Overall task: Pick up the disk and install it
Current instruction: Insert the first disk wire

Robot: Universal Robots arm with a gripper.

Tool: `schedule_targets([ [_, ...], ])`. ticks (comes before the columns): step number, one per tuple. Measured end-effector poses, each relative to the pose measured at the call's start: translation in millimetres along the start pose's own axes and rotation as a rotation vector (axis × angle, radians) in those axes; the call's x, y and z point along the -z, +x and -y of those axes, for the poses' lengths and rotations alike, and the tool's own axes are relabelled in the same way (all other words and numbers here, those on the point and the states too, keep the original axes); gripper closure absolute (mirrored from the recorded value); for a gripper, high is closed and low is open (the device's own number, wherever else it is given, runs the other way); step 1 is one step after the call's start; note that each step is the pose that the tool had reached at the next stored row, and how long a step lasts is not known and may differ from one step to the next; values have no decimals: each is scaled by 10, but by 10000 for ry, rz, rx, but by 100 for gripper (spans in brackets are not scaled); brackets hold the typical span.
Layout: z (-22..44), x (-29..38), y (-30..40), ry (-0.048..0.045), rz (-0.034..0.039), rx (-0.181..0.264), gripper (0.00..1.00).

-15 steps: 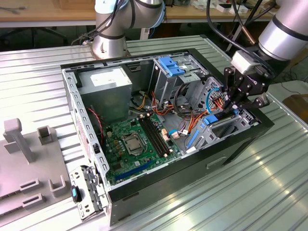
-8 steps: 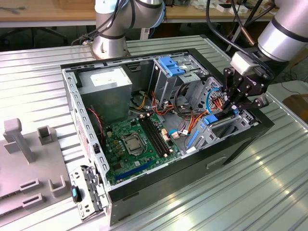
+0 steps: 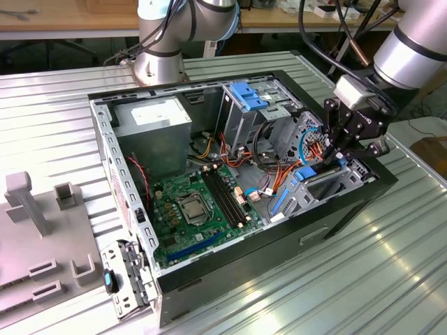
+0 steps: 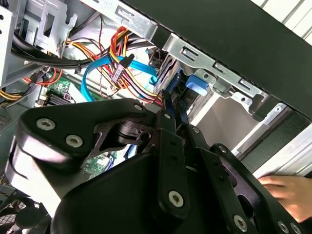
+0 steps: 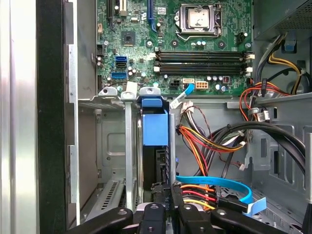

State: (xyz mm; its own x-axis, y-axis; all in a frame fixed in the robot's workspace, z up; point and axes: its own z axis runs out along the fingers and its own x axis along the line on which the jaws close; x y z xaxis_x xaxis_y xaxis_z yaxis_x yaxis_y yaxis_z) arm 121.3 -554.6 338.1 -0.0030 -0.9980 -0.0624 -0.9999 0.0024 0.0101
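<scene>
The black gripper (image 3: 340, 155), fingers closed narrow on the flat grey-metal disk with blue plastic rails (image 5: 155, 127), should keep it straight in the grey metal drive bay (image 5: 111, 146), clear of the orange and yellow cables (image 5: 202, 141).

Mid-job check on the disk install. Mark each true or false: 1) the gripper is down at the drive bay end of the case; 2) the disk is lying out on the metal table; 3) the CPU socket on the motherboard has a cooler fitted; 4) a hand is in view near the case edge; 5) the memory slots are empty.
1) True: the gripper sits at the drive bay, over the disk.
2) False: the disk, with its blue rails, stands on edge in the bay inside the case.
3) False: the CPU socket is bare.
4) True: a hand shows in the second wrist view.
5) True: the memory slots hold no modules.
</scene>
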Motion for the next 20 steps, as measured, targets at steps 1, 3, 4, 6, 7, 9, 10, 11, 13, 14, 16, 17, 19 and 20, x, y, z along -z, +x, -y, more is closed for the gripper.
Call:
schedule_targets([
  [1,0,35,-1,-1,-11,0,76],
  [3,-2,132,-7,-1,-17,0,76],
  [4,-2,173,-10,-1,-17,0,76],
  [6,-2,177,-10,-1,-14,0,76],
  [7,-2,177,-10,-1,-13,0,76],
  [9,-2,181,-10,-1,-17,0,84],
  [10,-2,181,-10,-1,-16,0,89],
  [11,-2,183,-10,-1,-17,-1,89],
  [13,-2,185,-10,-1,-17,-1,89],
  [14,-2,186,-10,-1,-17,0,89],
  [16,-2,189,-11,-2,-17,0,89],
  [17,-2,190,-11,-1,-17,-1,89],
  [19,-2,192,-11,-1,-17,0,89],
  [20,-2,193,-11,-1,-17,-1,89],
])
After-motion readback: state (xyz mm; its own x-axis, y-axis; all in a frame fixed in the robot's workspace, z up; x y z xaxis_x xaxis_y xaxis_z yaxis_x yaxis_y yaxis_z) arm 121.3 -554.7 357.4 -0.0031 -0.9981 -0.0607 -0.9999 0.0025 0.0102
